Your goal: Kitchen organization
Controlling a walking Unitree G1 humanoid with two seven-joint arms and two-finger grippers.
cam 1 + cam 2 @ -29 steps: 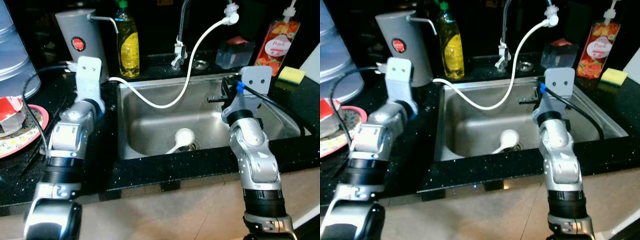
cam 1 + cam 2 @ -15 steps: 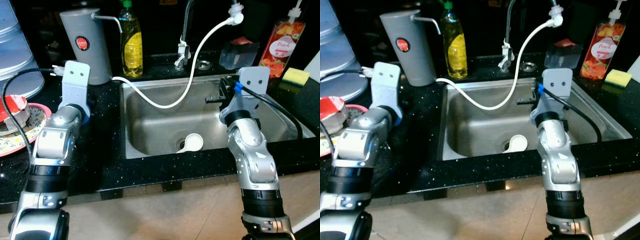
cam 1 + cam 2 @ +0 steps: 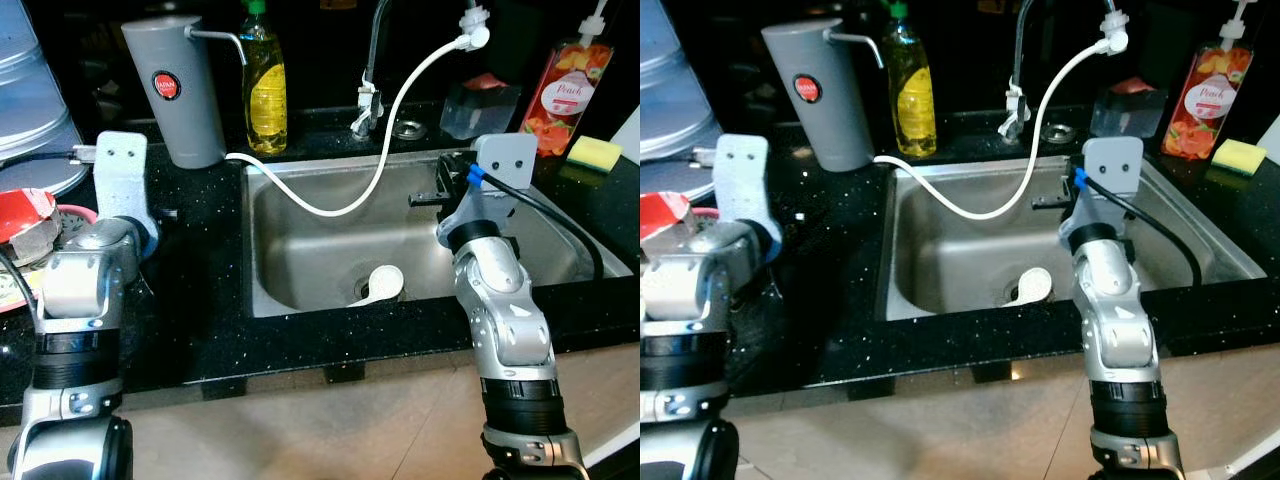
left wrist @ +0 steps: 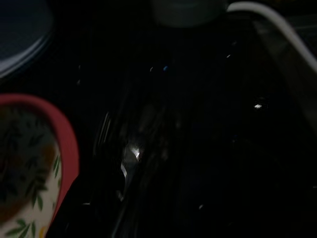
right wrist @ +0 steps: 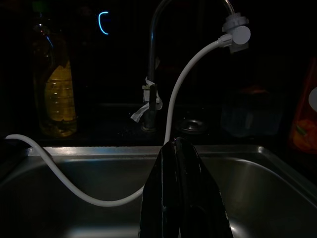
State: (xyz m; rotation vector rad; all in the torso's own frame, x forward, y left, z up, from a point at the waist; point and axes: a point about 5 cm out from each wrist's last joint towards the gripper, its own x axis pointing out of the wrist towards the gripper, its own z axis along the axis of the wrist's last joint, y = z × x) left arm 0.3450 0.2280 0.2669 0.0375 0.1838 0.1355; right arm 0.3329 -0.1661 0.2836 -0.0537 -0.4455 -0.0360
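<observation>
- Your right hand (image 5: 181,198) is over the near-right part of the sink (image 3: 320,235), its two black fingers (image 5: 198,193) pressed together with nothing between them.
- Your left hand is out over the black worktop (image 3: 190,320) left of the sink; the left wrist view is too dark for you to tell how its fingers stand.
- Just beyond that left arm you have a red-rimmed plate (image 4: 64,148) with a leaf pattern, and a crumpled red and white wrapper (image 3: 25,215) lying on it.
- Down in the sink, a white scoop (image 3: 380,283) lies beside the drain.
- A white hose (image 3: 340,200) runs from the tap (image 3: 370,60), sags across the basin and goes up over the left rim to the grey dispenser (image 3: 185,90).
- Along the back of the worktop you see a yellow soap bottle (image 3: 264,85) beside the dispenser, then right of the tap a clear box (image 3: 478,105), a peach-labelled pump bottle and a yellow sponge (image 3: 592,152).
- At far left stands a large pale container (image 3: 30,100).
</observation>
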